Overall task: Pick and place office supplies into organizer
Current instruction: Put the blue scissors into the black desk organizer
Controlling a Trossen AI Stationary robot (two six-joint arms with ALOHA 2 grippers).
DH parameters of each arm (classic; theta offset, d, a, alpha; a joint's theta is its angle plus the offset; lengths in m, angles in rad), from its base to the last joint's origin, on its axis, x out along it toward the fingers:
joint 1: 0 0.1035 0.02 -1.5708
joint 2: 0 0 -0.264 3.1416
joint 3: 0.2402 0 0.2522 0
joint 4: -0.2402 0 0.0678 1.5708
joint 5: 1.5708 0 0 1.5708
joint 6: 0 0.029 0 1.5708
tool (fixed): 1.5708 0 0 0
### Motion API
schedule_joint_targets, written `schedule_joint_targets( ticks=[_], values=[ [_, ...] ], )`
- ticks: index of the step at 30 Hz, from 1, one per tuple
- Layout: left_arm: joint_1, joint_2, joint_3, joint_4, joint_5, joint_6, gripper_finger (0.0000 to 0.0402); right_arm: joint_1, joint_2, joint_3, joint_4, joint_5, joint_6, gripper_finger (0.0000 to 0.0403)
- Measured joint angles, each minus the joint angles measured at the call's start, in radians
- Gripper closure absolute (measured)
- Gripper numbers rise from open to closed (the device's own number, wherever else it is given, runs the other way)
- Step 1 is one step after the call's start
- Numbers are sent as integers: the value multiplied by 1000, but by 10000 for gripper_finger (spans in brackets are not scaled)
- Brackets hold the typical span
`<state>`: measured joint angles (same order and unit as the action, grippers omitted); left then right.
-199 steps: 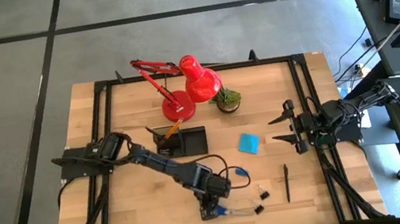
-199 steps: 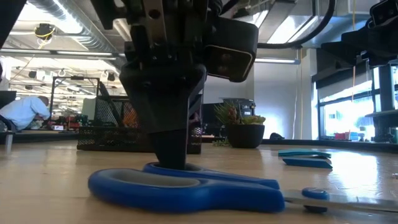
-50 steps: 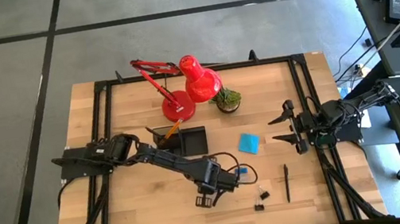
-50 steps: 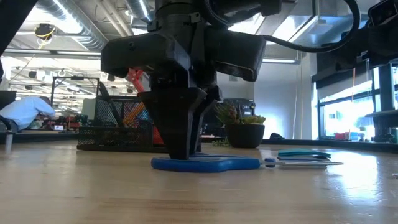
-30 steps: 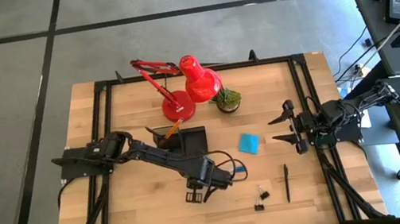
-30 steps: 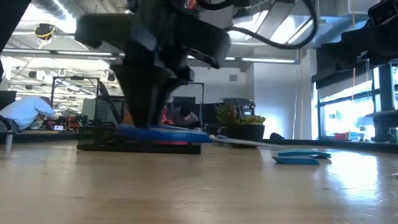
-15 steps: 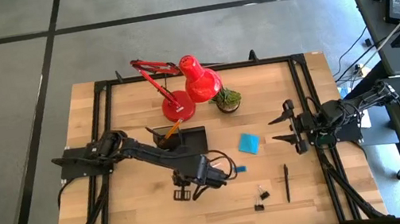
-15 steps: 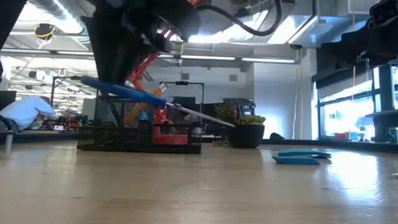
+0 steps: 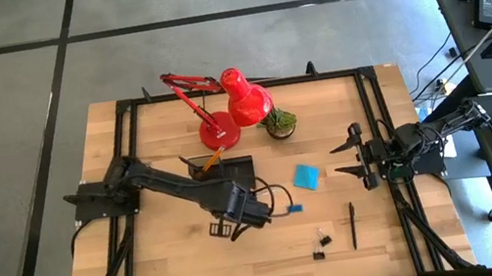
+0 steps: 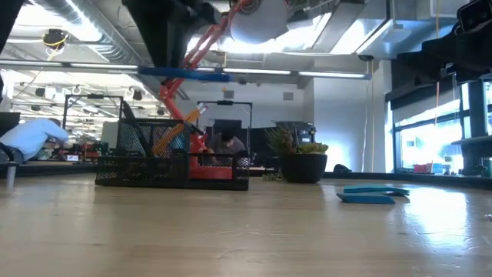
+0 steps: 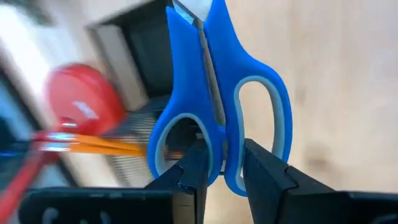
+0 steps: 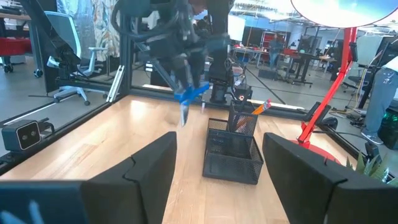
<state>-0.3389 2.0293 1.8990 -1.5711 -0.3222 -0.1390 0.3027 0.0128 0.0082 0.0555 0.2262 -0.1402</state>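
Note:
My left gripper (image 9: 225,225) hangs over the table's middle, shut on the blue-handled scissors (image 11: 214,93). In the low view the scissors (image 10: 184,74) lie about level, high above the black mesh organizer (image 10: 173,158). The organizer (image 9: 232,172) stands on the table just beyond the gripper, with orange pencils (image 9: 212,160) leaning in a slot. A blue note pad (image 9: 307,176), small blue eraser (image 9: 295,208), black pen (image 9: 353,225) and binder clips (image 9: 322,242) lie on the table. My right gripper (image 9: 353,156) waits open at the right edge. My left gripper holds the scissors by the handle end (image 11: 221,165), where the two blue rings meet. The two fingers (image 11: 193,171) pinch that middle part, one finger over each ring. The scissors are lifted clear and lie roughly level, with the blades pointing away from the fingers.
A red desk lamp stands on its round base (image 9: 220,132) behind the organizer, its head (image 9: 245,98) over the table's far side. A small potted plant (image 9: 279,123) is beside it. A black frame (image 9: 238,88) runs along the table's edges. Bare wood lies at the near left.
My left gripper has risen with the scissors and moved toward the table's far left, toward the organizer. The scissors were flat on the table, tipped blade-down on the way up, and now lie level well above it.

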Motion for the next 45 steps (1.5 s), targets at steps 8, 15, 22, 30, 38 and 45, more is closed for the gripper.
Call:
schedule_joint_targets(
  ticks=[8,15,22,30,38,45],
  values=[
    [-7,-53,-60,0,-274,269,325,0,0,0,0,0,0,161],
    [-6,-88,-125,0,-484,534,320,0,0,0,0,0,0,161],
    [-7,-140,-198,0,-691,685,323,0,0,0,0,0,-20,161],
    [-23,-274,-346,0,-795,787,322,0,0,0,0,0,-26,161],
    [-16,-378,-503,-1,-918,910,320,0,0,0,0,0,-24,161],
    [0,-440,-599,0,-916,887,319,0,0,0,0,1,-23,161]
  ],
)
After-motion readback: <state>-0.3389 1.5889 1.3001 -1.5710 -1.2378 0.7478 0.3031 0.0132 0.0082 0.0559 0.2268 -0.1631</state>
